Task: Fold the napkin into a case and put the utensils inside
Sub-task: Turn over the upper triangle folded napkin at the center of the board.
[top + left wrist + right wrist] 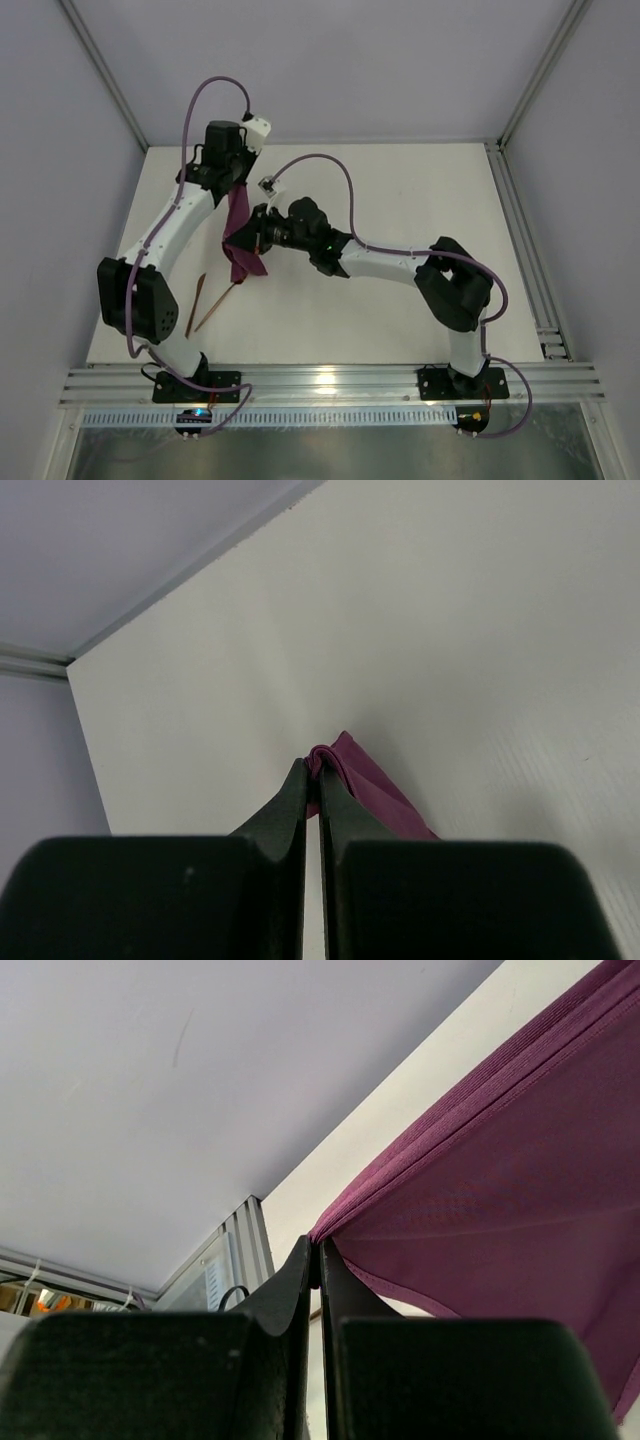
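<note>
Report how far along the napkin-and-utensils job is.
Done: nothing yet; no case is formed. In hand: the left gripper and the right gripper are both shut on the napkin, holding it up, bunched, between them. Left: fold it into a case, then load the utensils, which lie uncovered on the table near the napkin's lower end.

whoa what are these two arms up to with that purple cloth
Both arms are holding the plum napkin up between them. The left hand is pinched shut on a bunched bit of it, and the right hand is shut on an edge, pulling the cloth taut. It is not yet folded into a case. Two copper utensils lie on the table just in front of the napkin, untouched.
</note>
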`<move>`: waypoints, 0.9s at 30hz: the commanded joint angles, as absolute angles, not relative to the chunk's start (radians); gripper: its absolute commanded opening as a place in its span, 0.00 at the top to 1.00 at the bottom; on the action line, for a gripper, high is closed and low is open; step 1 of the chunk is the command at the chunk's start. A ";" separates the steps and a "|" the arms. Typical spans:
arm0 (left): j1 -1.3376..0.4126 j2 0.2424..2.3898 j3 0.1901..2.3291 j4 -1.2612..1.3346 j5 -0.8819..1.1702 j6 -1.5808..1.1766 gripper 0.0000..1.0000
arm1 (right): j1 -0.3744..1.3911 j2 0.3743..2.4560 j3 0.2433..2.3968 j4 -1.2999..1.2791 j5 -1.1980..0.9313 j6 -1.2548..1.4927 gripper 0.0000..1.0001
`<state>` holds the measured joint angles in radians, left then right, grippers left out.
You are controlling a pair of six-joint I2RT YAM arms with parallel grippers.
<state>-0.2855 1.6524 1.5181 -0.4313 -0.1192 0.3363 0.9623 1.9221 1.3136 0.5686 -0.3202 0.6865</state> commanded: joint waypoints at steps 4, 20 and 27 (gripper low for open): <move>-0.275 1.548 1.548 -0.313 -0.123 0.347 1.00 | 0.994 1.769 1.296 0.514 -0.411 0.580 0.97; -0.279 1.520 1.563 -0.353 -0.084 0.316 1.00 | 0.953 1.721 1.232 0.603 -0.511 0.636 0.97; -0.278 1.535 1.589 -0.338 -0.153 0.344 1.00 | 0.957 1.853 1.377 0.655 -0.534 0.713 0.97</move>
<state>-0.2859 1.5352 1.5326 -0.4385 -0.1020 0.3248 0.9298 1.8229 1.3014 0.5777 -0.4461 0.6575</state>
